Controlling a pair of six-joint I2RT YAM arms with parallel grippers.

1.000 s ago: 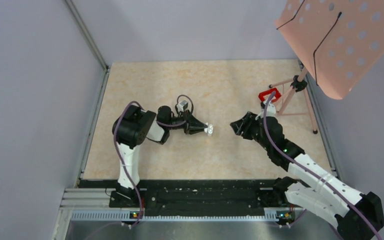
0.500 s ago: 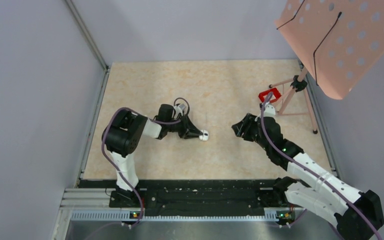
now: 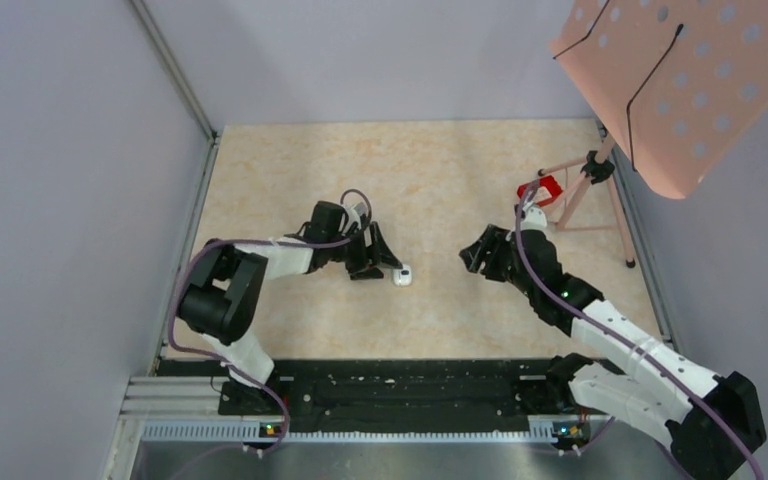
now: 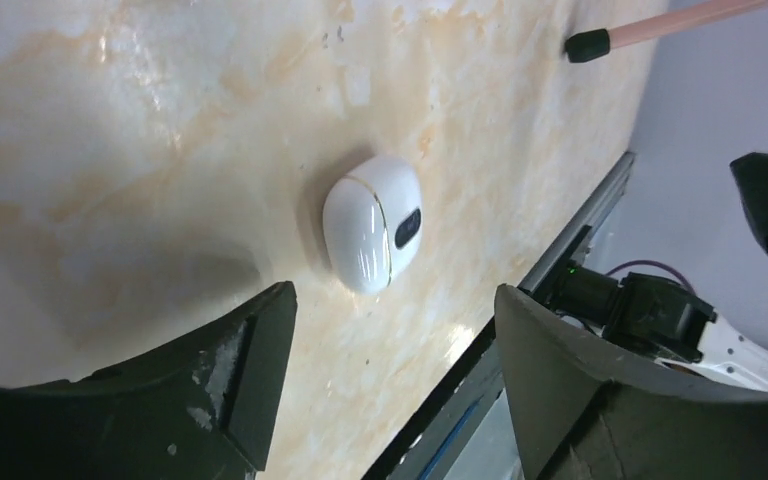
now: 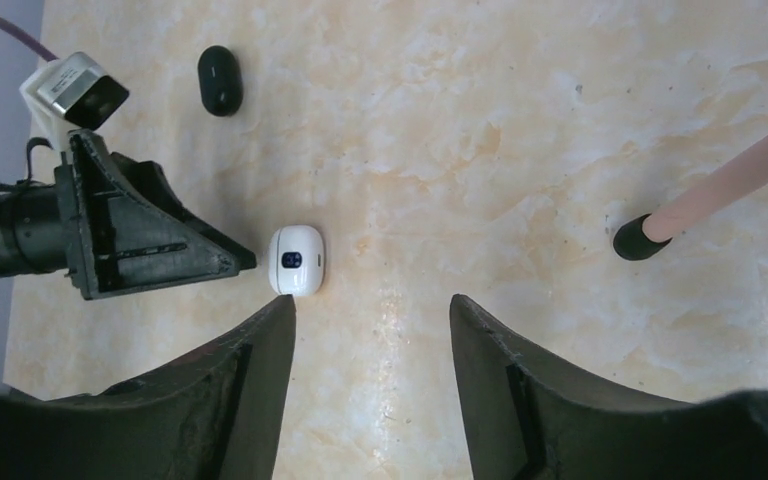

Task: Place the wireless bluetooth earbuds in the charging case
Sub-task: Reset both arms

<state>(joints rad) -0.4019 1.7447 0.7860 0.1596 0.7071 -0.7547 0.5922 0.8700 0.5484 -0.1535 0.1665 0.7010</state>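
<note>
The white charging case [image 3: 401,276] lies shut on the beige table, with a small dark window on its front [image 4: 372,222]. My left gripper [image 4: 395,295] is open just short of the case, its fingertips apart from it and nothing between them. In the right wrist view the tip of the left gripper [image 5: 240,262] points at the white case [image 5: 295,259]. My right gripper [image 5: 371,300] hangs open and empty to the right of the case [image 3: 475,255]. The earbuds are out of view.
A black oval case-like object [image 5: 220,80] lies on the table beyond the left arm. A pink stand's leg ends in a black foot [image 5: 640,238] at the right; its perforated pink desk [image 3: 680,90] overhangs the back right corner. A red piece [image 3: 540,188] sits by the stand.
The left gripper carried the white case down and slightly left to the table, then opened and let it go. The right gripper opened wider in place.
</note>
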